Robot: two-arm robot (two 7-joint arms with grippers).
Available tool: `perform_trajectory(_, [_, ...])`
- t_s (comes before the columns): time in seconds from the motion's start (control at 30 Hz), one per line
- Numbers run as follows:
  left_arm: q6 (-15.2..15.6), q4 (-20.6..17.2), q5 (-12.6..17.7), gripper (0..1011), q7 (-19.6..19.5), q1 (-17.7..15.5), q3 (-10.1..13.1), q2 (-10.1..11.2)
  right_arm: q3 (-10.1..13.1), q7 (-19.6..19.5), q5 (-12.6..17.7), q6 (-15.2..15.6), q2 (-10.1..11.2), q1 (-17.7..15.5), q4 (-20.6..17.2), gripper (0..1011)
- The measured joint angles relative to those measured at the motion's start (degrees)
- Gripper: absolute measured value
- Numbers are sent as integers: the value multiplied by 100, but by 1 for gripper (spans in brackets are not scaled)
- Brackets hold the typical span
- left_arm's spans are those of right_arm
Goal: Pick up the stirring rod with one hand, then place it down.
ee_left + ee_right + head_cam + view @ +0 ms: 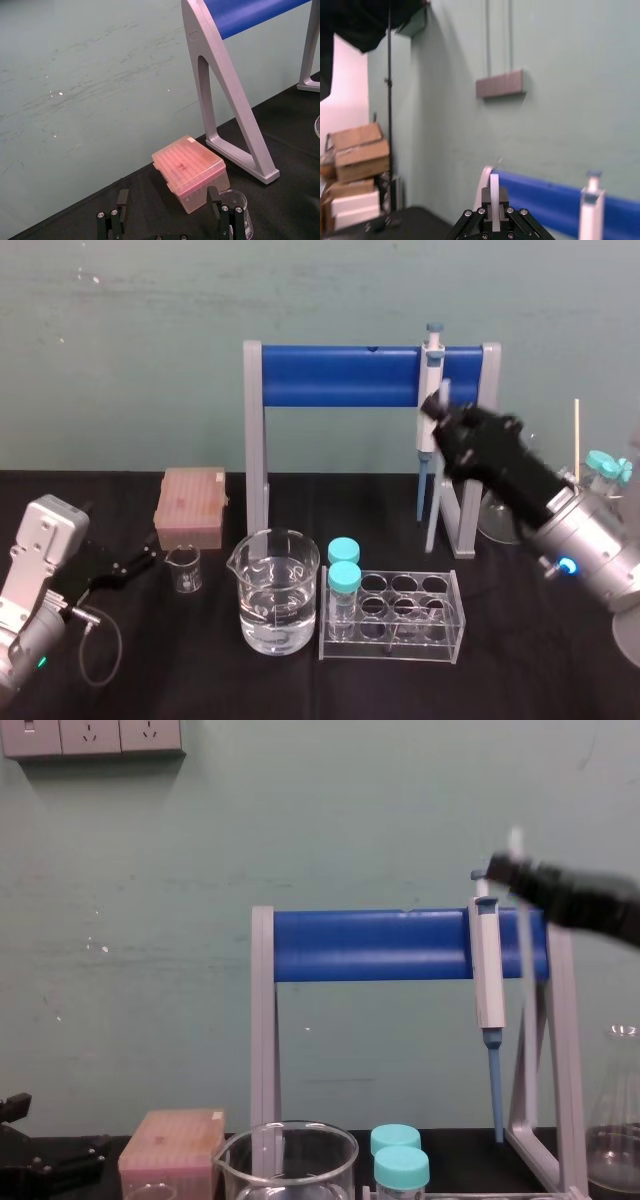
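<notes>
My right gripper (pixel 441 406) is raised in front of the right end of the blue rack bar, close beside the hanging pipette (pixel 426 440). It is shut on the stirring rod (pixel 494 192), a thin whitish rod. A short end of the rod (pixel 444 394) pokes out past the fingertips; in the chest view this end (pixel 516 844) rises above the gripper (pixel 506 870). The rod's lower length hangs in view below the gripper. My left gripper (pixel 148 560) rests at the table's left, open and holding nothing, fingers (pixel 215 196) spread near the pink box.
The blue-and-grey rack (pixel 340 377) stands at the back centre. In front are a water-filled beaker (pixel 275 590), a small beaker (pixel 184 568), a pink tip box (pixel 190 505) and a clear tube rack (pixel 400 615) with two teal-capped tubes. A flask (pixel 500 515) and capped bottles stand at the right.
</notes>
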Motion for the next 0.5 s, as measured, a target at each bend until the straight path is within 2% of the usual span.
perform_trajectory(0.17, [0, 0, 0, 1000, 0, 0, 0, 0, 168, -141, -9, -35, -12, 30, -64, 71])
perform_trajectory(0.5, [0, 0, 0, 1000, 0, 0, 0, 0, 328, -268, -118, 47, 14, -19, -72, 72])
